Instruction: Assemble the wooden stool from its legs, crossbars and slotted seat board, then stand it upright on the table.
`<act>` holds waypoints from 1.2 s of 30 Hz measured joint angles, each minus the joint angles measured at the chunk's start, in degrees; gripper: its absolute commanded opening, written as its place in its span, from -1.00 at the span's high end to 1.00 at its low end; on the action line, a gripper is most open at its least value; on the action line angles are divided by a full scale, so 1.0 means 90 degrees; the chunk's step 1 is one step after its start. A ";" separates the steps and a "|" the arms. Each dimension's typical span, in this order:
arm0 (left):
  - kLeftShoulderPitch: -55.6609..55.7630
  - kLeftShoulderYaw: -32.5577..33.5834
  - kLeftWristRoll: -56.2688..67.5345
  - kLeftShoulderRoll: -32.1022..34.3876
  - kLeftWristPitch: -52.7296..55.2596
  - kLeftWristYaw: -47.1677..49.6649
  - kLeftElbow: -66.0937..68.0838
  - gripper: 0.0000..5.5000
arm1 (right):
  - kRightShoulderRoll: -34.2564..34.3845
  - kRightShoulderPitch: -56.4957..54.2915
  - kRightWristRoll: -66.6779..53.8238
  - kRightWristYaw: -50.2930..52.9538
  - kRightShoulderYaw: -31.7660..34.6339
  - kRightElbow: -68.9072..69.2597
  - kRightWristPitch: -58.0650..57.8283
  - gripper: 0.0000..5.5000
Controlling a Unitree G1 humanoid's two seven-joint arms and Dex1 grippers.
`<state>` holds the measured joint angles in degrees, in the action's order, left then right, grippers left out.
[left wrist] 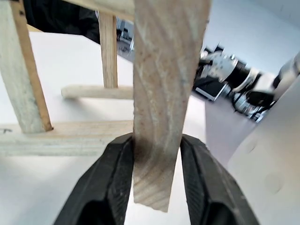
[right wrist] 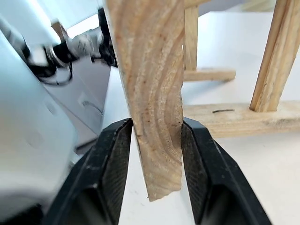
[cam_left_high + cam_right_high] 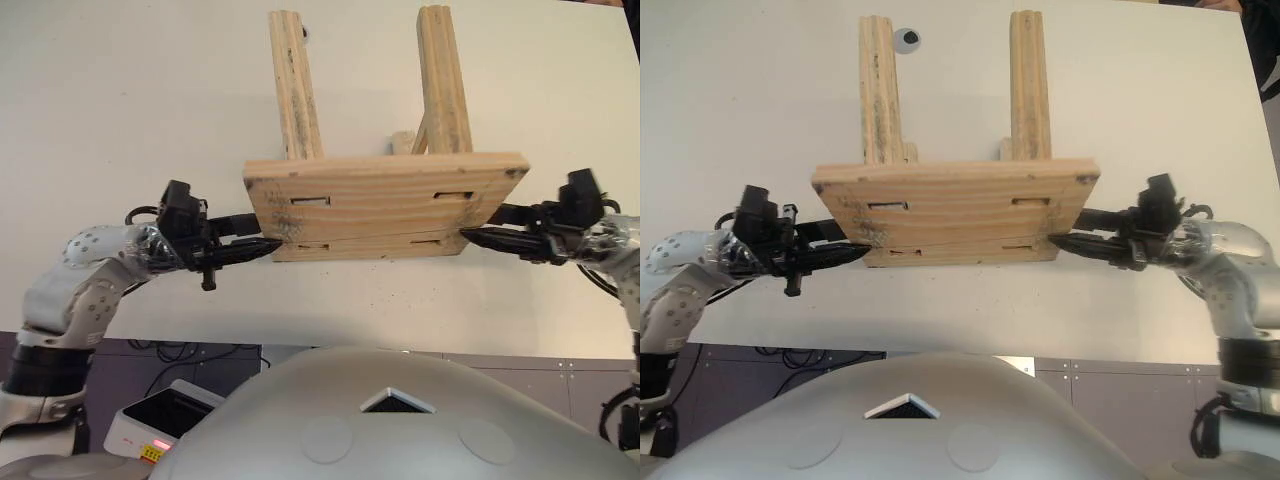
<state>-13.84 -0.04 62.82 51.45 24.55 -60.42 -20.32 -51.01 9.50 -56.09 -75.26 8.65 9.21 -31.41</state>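
Closest in, my left fingers are shut tight on one short end of the slotted seat board — the end grain stands between the two black pads with no gap on either side. My right fingers pinch the opposite end in the same way, so the board is gripped between both arms near the front edge of the tabletop. Its broad face is tipped toward my head, with four slots showing in it. I cannot tell whether the board's lower edge rests on the tabletop or sits just off it. Beyond the board the stool is on its side. The left-hand leg and the right-hand leg run away from me over the white surface, roughly parallel and well apart. Lower down, seen from my left wrist, a lower leg lies along the tabletop and a crossbar rises from it. Farthest out — just beside the tip of the left-hand leg — a small round object sits on the tabletop.
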 measured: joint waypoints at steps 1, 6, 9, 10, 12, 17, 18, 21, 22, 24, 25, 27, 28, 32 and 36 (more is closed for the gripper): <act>0.0034 0.0060 0.0663 0.0096 0.0147 0.0364 -0.0121 0.50 | -0.0270 -0.0070 -0.0671 0.0244 0.0019 -0.0010 -0.0365 0.45; 0.1281 0.0102 0.3662 0.1199 0.1436 0.2464 0.0191 0.50 | -0.0742 -0.2664 -0.2779 0.2217 -0.0529 -0.1168 -0.2805 0.46; 0.2703 -0.0138 0.4920 0.1294 0.2380 0.3658 0.1321 0.50 | 0.0134 -0.4838 -0.2573 0.3170 -0.0772 -0.2886 -0.4110 0.46; 0.3294 -0.0298 0.5194 0.1270 0.2738 0.4052 0.1858 0.50 | 0.0408 -0.5509 -0.2357 0.3453 -0.0858 -0.3558 -0.4393 0.46; 0.4505 -0.0625 0.5582 0.1114 0.3500 0.4814 0.3103 0.49 | 0.0926 -0.6814 -0.1818 0.3908 -0.1013 -0.5006 -0.4731 0.46; 0.6898 -0.0989 0.5053 0.0138 0.4757 0.6074 0.6130 0.47 | 0.1874 -0.9228 -0.0095 0.4546 -0.1203 -0.7917 -0.4285 0.30; 0.7422 -0.0960 0.4553 -0.0172 0.4894 0.6186 0.6829 0.47 | 0.2095 -0.9662 0.0467 0.4711 -0.1228 -0.8344 -0.3995 0.21; 0.8072 -0.0731 0.3437 -0.0742 0.4799 0.6116 0.7795 0.21 | 0.2487 -0.9999 0.1294 0.4916 -0.1135 -0.8834 -0.3480 0.01; 0.8208 -0.0640 0.3046 -0.0841 0.4722 0.5963 0.8088 0.13 | 0.2611 -0.9999 0.1445 0.4912 -0.0979 -0.8968 -0.3333 -0.07; 0.8482 -0.0420 0.2313 -0.1143 0.4617 0.5466 0.8554 -0.01 | 0.2640 -0.9997 0.1721 0.4883 -0.0700 -0.9156 -0.3092 -0.23; 0.8587 -0.0278 0.1948 -0.1301 0.4575 0.5254 0.8760 -0.08 | 0.2636 -0.9978 0.1791 0.4851 -0.0517 -0.9236 -0.2977 -0.31; 0.8688 0.0035 0.1433 -0.1449 0.4385 0.4958 0.9075 -0.18 | 0.2586 -0.9892 0.1926 0.4757 -0.0184 -0.9289 -0.2813 -0.43; 0.8710 0.0184 0.1287 -0.1483 0.4325 0.4862 0.9193 -0.24 | 0.2567 -0.9862 0.1966 0.4683 -0.0053 -0.9298 -0.2800 -0.49; 0.8837 0.0985 0.0622 -0.1525 0.4238 0.4508 0.9523 -0.43 | 0.2088 -0.9721 0.2078 0.3923 0.0479 -0.9276 -0.2796 -0.72; 0.8789 0.1534 -0.0272 -0.1375 0.3213 0.4629 0.9611 -0.43 | 0.1747 -0.9391 0.2281 0.3688 0.0867 -0.9098 -0.2281 -0.72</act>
<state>65.26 13.77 60.37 39.07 53.46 -18.76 66.17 -35.28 -75.02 -35.56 -42.07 16.45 -72.67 -51.94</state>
